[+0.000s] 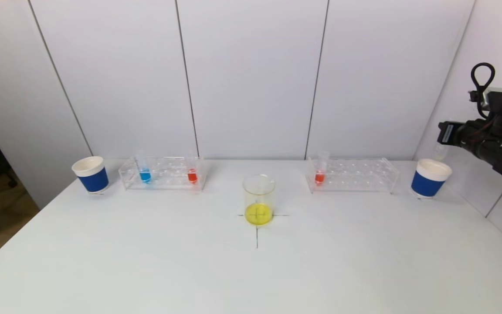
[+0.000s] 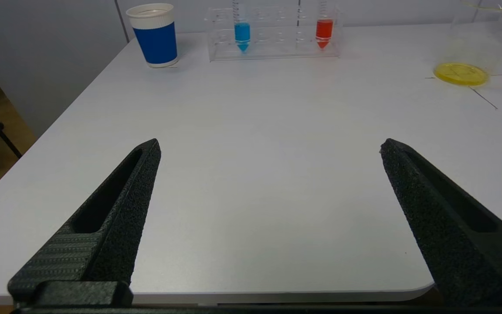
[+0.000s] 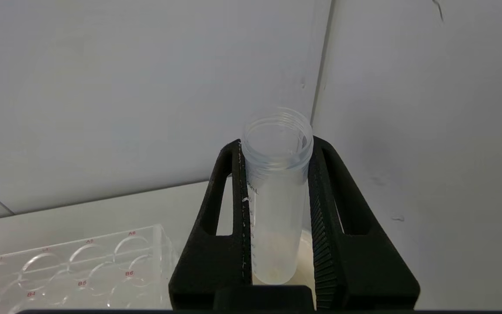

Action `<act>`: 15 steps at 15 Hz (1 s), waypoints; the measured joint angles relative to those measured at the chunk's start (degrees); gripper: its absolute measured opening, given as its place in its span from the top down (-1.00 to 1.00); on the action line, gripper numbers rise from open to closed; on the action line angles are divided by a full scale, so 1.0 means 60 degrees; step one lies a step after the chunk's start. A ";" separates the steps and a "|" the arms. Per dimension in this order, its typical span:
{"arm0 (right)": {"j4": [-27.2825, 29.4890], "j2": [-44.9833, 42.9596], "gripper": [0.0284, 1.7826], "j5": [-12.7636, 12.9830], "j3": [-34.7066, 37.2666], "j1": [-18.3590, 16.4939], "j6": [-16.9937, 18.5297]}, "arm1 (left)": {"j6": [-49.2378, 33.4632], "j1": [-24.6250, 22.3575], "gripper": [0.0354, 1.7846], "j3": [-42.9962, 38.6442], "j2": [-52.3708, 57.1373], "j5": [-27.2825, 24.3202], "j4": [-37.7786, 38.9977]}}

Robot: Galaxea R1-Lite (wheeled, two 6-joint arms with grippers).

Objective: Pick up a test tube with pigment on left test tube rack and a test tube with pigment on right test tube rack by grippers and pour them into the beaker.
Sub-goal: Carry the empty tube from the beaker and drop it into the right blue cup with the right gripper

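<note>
The glass beaker (image 1: 259, 198) stands mid-table with yellow liquid in its bottom. The clear left rack (image 1: 168, 174) holds a blue tube (image 1: 144, 173) and a red tube (image 1: 192, 174). A single red tube (image 1: 320, 174) stands in the right rack (image 1: 360, 174). My right gripper (image 1: 442, 144) hangs above the right paper cup (image 1: 429, 178), shut on an empty clear test tube (image 3: 277, 196), mouth pointing up. My left gripper (image 2: 269, 144) is open over the table's near left edge, nothing between its fingers; the head view does not show it.
A second blue-banded paper cup (image 1: 91, 174) stands left of the left rack. A black cross is drawn on the table under the beaker. White wall panels close off the back and right. The table's near half is bare white surface.
</note>
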State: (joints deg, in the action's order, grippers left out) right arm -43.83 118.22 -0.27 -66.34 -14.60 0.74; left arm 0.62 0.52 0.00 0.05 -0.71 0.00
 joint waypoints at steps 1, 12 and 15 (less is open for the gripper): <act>-0.0114 0.0132 0.52 -0.0004 0.0047 -0.0051 0.0018 | 0.0000 0.0000 -0.98 0.0000 0.0000 0.0004 0.0000; -0.1225 0.1148 0.52 -0.0197 0.0528 -0.0248 0.0173 | -0.0004 0.0000 -0.98 0.0000 0.0000 0.0000 0.0000; -0.1461 0.1207 0.52 -0.0272 0.0766 -0.0244 0.0179 | 0.0000 0.0000 -0.98 0.0000 0.0000 -0.0004 0.0000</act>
State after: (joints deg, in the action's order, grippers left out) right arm -52.59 125.47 -1.90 -61.75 -16.07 1.82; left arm 0.62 0.52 0.00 0.05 -0.73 0.00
